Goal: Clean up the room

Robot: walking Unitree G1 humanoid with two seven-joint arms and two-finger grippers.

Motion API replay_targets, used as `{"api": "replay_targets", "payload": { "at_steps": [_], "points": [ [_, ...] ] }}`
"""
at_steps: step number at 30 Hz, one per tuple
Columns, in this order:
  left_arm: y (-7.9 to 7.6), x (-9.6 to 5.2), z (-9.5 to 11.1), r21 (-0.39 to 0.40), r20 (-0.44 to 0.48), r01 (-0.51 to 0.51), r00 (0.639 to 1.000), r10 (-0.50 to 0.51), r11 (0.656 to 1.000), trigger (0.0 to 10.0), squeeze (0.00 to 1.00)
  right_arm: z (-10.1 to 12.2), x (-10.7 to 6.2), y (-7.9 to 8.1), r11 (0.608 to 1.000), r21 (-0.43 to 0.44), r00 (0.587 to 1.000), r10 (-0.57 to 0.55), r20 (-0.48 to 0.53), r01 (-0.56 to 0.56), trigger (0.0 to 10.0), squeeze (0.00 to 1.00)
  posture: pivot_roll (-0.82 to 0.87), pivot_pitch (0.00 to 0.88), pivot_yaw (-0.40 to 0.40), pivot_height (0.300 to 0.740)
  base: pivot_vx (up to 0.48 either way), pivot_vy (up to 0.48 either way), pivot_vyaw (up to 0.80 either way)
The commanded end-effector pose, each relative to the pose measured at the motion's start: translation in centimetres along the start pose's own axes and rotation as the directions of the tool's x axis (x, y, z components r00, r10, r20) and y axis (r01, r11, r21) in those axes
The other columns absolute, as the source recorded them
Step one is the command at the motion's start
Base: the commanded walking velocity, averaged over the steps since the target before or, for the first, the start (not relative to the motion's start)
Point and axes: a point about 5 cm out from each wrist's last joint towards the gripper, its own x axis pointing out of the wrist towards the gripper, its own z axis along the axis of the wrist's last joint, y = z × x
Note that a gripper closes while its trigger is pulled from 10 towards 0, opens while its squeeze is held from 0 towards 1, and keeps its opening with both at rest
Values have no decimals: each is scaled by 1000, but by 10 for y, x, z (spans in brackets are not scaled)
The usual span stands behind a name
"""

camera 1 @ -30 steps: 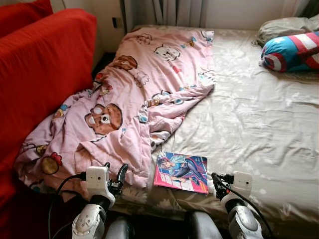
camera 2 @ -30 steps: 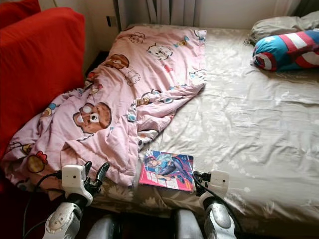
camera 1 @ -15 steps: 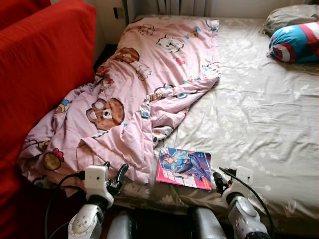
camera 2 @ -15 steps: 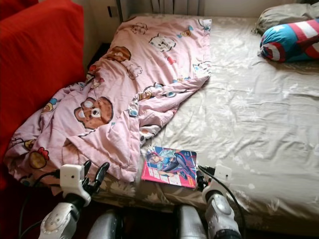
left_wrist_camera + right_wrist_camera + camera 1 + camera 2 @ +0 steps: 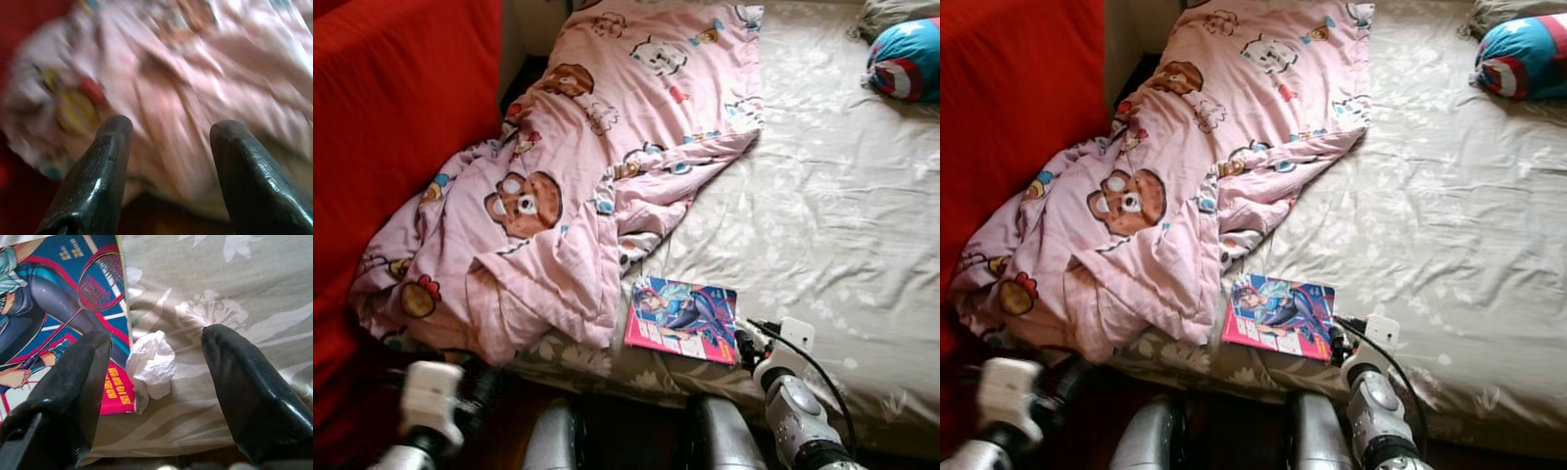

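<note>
A bed (image 5: 862,245) in a grey floral sheet is seen from above. Compared with a second ago, the whole view has tipped downward and closer: the pillows have slid to the upper right corner, which is camera motion, not movement of the things. The left gripper (image 5: 166,142) has moved from beside the blanket to the lower left of the frame, where it is blurred; its fingers are spread with nothing between them. The right gripper (image 5: 154,367) has been lowered at the right edge of the magazine (image 5: 682,319), at lower right. Its fingers are held apart, straddling a tissue (image 5: 150,363) but not yet closed on it. This is judged to be the start of a pick-up of rubbish.

The tissue is a small, white, crumpled wad, lying on the sheet and touching the magazine's right edge. It looks light and easily crushed. A pink cartoon blanket (image 5: 578,186) is heaped across the left of the frame, beside a red sofa (image 5: 391,127).
</note>
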Motion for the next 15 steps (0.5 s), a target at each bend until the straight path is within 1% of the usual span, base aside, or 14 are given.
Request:
{"api": "replay_targets", "payload": {
  "at_steps": [1, 2, 3, 4, 5, 6, 7, 9, 10, 11, 12, 13, 15],
  "points": [
    [-2, 4, 1, -59, 15, -35, 999, 36, 998, 10000, 0, -8, -2, -2, 1000, 10, 1000, -8, -24, 9, 10000, 0, 37, 291, 14, 631, 0, 0, 0],
    [-2, 4, 1, -59, 15, -35, 999, 36, 998, 10000, 0, -8, -2, -2, 1000, 10, 1000, -8, -24, 9, 10000, 0, 37, 291, 14, 631, 0, 0, 0],
    [-11, 16, 8, -78, 44, -9, 999, 13, 997, 10000, 0, -8, -2, -2, 1000, 9, 1000, -9, -21, 9, 10000, 0, 40, 299, 9, 631, 0, 0, 0],
    [-11, 16, 8, -78, 44, -9, 999, 13, 997, 10000, 0, -8, -2, -2, 1000, 9, 1000, -9, -21, 9, 10000, 0, 40, 299, 9, 631, 0, 0, 0],
    [-19, 28, 15, -89, 74, 18, 997, -11, 996, 10000, 0, -8, -2, -1, 1000, 10, 1000, -10, -21, 11, 10000, 0, 39, 306, 5, 631, 0, 0, 0],
    [-19, 28, 15, -89, 74, 18, 997, -11, 996, 10000, 0, -8, -2, -1, 1000, 10, 1000, -10, -21, 11, 10000, 0, 39, 306, 5, 631, 0, 0, 0],
    [-28, 40, 23, -98, 101, 44, 994, -35, 994, 10000, 0, -8, -2, -1, 1000, 10, 1000, -9, -20, 9, 10000, 0, 38, 314, 3, 631, 0, 0, 0],
    [-28, 40, 23, -98, 101, 44, 994, -35, 994, 10000, 0, -8, -2, -1, 1000, 10, 1000, -9, -20, 9, 10000, 0, 38, 314, 3, 631, 0, 0, 0],
    [-37, 51, 30, -109, 128, 76, 990, -62, 991, 10000, 0, -6, -1, 1, 1000, 3, 1000, 0, -19, 0, 10000, 0, 37, 320, 4, 631, 0, 0, 0],
    [-52, 57, 36, -130, 150, 126, 983, -106, 984, 10000, 0, -4, 0, 4, 1000, 2, 1000, 13, -14, -13, 10000, 0, 43, 337, 6, 631, 0, 0, 0],
    [-52, 57, 36, -130, 150, 126, 983, -106, 984, 10000, 0, -4, 0, 4, 1000, 2, 1000, 13, -14, -13, 10000, 0, 43, 337, 6, 631, 0, 0, 0],
    [-56, 57, 37, -135, 153, 137, 981, -116, 981, 10000, 0, -4, 0, 4, 1000, 3, 1000, 15, -14, -15, 10000, 0, 43, 337, 6, 631, 0, 0, 0],
    [-56, 57, 37, -135, 153, 137, 981, -116, 981, 10000, 0, -4, 0, 4, 1000, 3, 1000, 15, -14, -15, 10000, 0, 43, 337, 6, 631, 0, 0, 0]
  ]
}}
